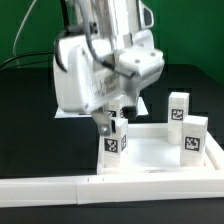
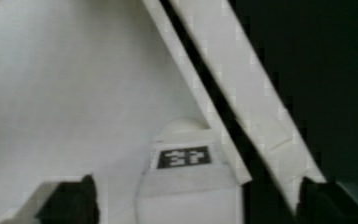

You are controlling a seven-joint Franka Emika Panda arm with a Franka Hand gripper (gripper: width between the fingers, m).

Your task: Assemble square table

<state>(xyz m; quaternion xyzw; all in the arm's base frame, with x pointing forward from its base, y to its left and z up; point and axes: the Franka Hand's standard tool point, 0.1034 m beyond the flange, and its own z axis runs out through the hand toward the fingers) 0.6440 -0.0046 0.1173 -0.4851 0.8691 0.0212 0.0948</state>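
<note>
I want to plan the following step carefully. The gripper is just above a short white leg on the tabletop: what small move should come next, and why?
Probably a short straight lift. The gripper stands open around the stubby white tagged leg, which stands upright on the white square plastic tabletop. In the wrist view the dark fingertips flank the leg without visibly clamping it, so rising clear seems safe.

Tabletop (image 1: 150, 150) partly hidden behind arm; gripper fingertips (image 2: 69, 200) cropped in wrist view
</note>
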